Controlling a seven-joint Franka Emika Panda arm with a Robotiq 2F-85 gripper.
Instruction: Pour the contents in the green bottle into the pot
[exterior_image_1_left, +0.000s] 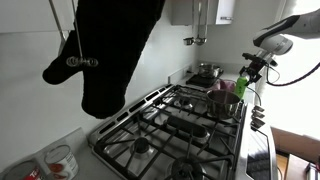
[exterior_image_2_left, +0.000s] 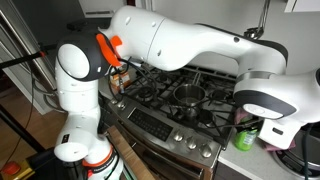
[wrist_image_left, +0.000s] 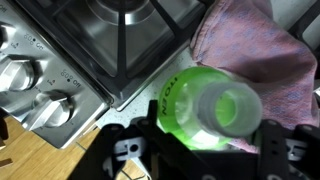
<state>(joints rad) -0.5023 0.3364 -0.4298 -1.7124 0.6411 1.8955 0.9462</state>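
Pincer (wrist_image_left: 207, 152) brackets the green bottle (wrist_image_left: 210, 108) just off the front corner of the hob (wrist_image_left: 110, 40); clamped or loose, I cannot tell. The wrist view shows this bracketing, with a pink cloth at two o'clock. In an exterior view the white arm (exterior_image_2_left: 190, 40) hides most of the pincer; in an exterior view a black hanging shape (exterior_image_1_left: 110, 45) covers eleven o'clock.

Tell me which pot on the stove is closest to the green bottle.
The wide steel pot, right beside the green bottle; the smaller shiny steel pot stands farther off, behind it.
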